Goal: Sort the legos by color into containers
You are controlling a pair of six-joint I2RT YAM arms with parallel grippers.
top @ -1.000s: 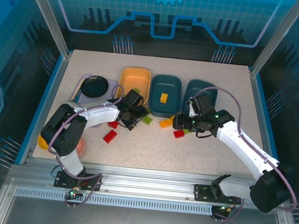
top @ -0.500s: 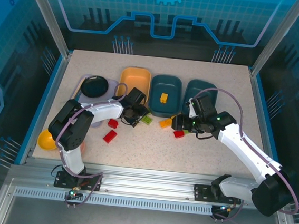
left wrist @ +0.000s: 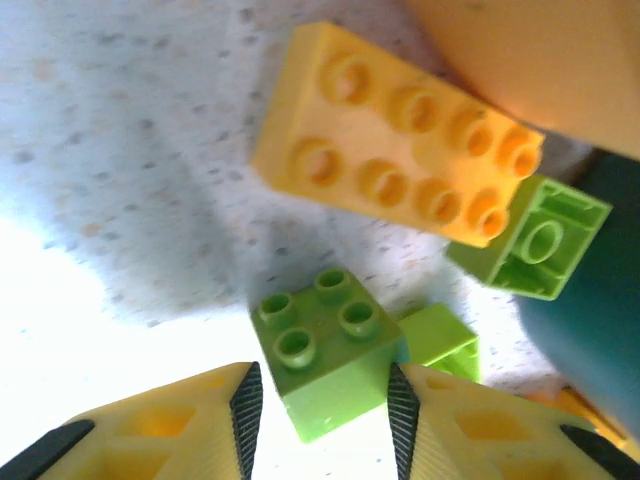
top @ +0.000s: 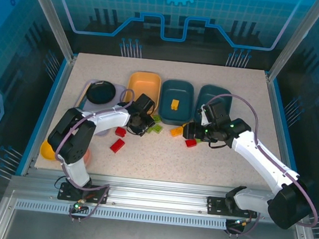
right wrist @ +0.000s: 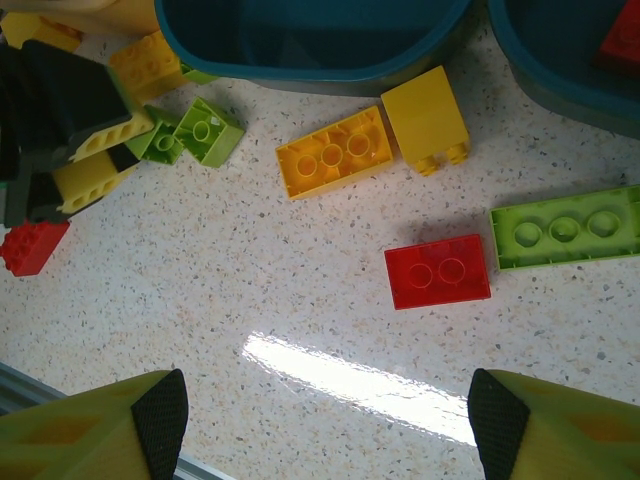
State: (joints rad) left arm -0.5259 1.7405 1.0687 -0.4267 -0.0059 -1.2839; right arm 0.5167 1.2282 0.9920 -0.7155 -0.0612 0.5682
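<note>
Your left gripper (left wrist: 322,388) has its jaws open around a green 2x2 brick (left wrist: 322,345). The brick rests on the counter (left wrist: 120,180), at 6 o'clock of the yellow-orange tub (top: 145,84). A yellow 2x4 brick (left wrist: 400,165) lies at 12 o'clock of it. Your right gripper (right wrist: 325,430) hangs wide open above the counter, with a red brick (right wrist: 438,271) at its 1 o'clock. A yellow brick (top: 174,104) sits in the middle teal tub (top: 183,92).

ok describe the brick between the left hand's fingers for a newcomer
Find the yellow-orange tub; the left hand sits by its near edge. Between its fingers lies a green four-stud brick, studs up, unlike the overturned green brick beside it.
</note>
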